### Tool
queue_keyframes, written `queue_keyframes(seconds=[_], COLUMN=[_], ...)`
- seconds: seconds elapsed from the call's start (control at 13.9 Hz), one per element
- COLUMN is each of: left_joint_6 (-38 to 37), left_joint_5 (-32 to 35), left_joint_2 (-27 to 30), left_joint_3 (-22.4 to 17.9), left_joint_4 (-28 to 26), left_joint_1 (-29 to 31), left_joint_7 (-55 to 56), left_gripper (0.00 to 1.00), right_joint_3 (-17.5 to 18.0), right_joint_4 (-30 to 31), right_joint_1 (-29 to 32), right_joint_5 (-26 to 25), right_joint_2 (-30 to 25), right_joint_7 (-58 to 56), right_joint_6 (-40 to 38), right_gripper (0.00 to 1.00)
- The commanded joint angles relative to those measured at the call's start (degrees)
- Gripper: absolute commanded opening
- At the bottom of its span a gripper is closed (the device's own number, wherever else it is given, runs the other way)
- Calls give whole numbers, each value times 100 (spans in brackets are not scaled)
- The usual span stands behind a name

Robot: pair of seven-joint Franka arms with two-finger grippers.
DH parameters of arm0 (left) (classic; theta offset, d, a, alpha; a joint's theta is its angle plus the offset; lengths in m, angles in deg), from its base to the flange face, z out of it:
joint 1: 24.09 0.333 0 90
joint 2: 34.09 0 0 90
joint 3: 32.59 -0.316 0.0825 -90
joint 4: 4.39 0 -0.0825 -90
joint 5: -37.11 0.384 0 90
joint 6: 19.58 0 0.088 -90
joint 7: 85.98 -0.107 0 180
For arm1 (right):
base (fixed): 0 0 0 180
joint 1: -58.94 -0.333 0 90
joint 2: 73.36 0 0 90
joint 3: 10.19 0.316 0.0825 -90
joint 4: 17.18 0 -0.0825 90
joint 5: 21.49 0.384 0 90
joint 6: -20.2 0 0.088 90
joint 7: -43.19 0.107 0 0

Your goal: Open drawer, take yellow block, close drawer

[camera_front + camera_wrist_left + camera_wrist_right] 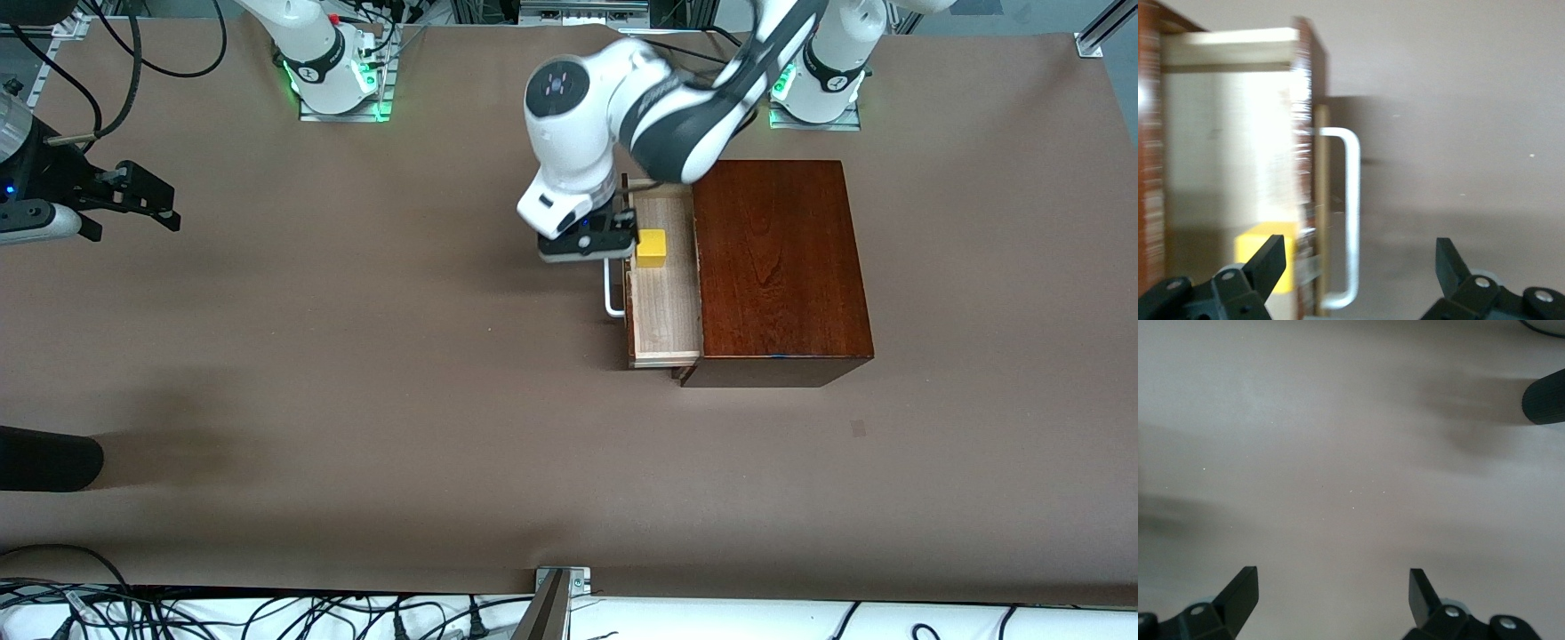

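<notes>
I saw the drawer (662,293) pulled open, block (652,248) inside it. Left gripper (593,244) hung spread and empty over the handle (611,289). Right gripper (133,197) waited, wide apart, holding nothing, at its arm's end of the table.

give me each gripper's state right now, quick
Left gripper: open, holding nothing, over the white handle of the pulled-out drawer, beside the yellow block.
Right gripper: open, empty, waiting over bare table.

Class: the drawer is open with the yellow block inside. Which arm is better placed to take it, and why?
Left. The left gripper hangs open over the drawer, beside the yellow block. The right gripper waits open at the right arm's end.
</notes>
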Motion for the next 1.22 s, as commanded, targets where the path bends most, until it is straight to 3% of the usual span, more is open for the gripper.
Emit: queue_keyframes(seconds=[0.0, 0.22, 0.58, 0.94, 1.08, 1.15], left_joint_6=[-582, -1118, -1243, -1445, -1419, -1340], left_joint_5=[-109, -345, -889, -1173, -1287, -1296], left_joint_2=[617, 1075, 1463, 1656, 2006, 2191], left_joint_3=[14, 14, 14, -38, -492, -948], left_joint_4=[-112, -112, -121, -112, -278, -497], left_joint_1=[553, 1353, 2865, 4157, 3968, 3687], left_joint_7=[-819, -2147, -4282, -6279, -6379, -6352], left_gripper=[100, 100, 100, 100, 100, 100], right_joint_3=[52, 60, 262, 315, 385, 420], right_joint_4=[-55, -46, -46, -46, -151, -421], right_joint_1=[9, 1, -534, -2193, -2958, -3344], right_joint_5=[57, 75, 22, 93, 67, -12], right_joint_2=[6, 23, 216, 436, 716, 1013], right_joint_7=[-2, -19, -28, -107, -317, -414], right_joint_6=[-84, -93, -93, -50, 273, 580], right_gripper=[100, 100, 100, 100, 100, 100])
